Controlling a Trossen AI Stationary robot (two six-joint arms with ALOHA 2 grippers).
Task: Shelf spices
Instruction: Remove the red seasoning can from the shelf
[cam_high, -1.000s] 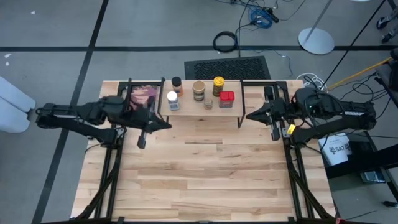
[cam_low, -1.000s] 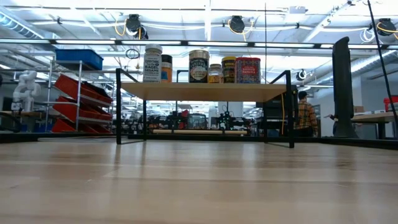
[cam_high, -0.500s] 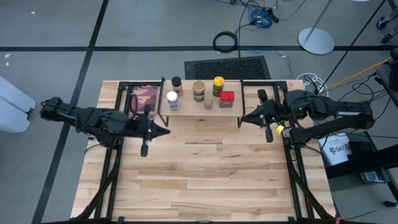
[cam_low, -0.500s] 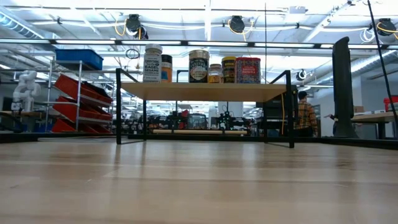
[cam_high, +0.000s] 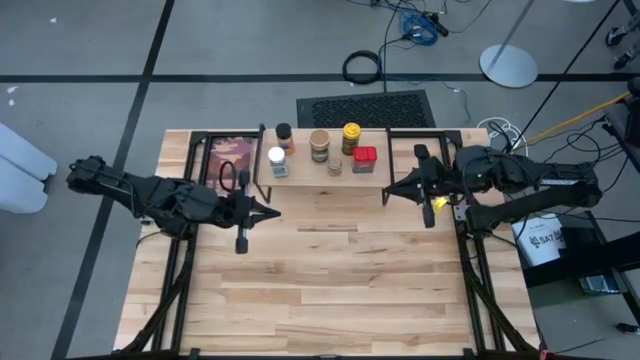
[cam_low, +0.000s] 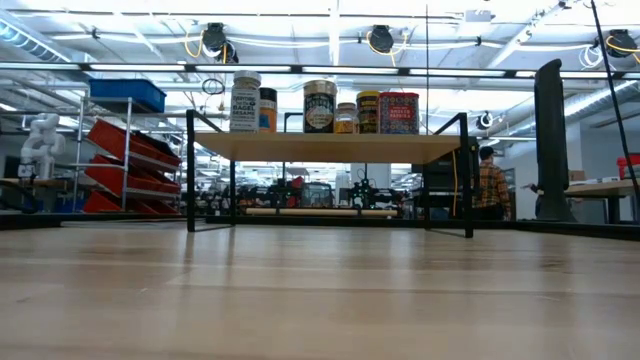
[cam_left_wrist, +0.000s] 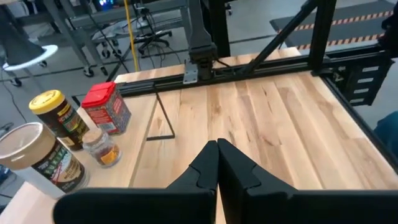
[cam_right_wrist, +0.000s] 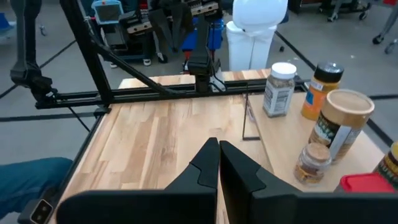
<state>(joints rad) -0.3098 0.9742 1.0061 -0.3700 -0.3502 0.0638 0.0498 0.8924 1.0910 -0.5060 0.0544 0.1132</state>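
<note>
Over the big wooden table, the left gripper and the right gripper are both pinched shut and hold nothing, and behind them, by the far edge, six small spice jars and tins stand on the narrow light-wood shelf.

Upper left of the table, a reddish framed picture lies flat. Above the table's top edge, a black floor mat and coiled cable; a white round base sits upper right.
</note>
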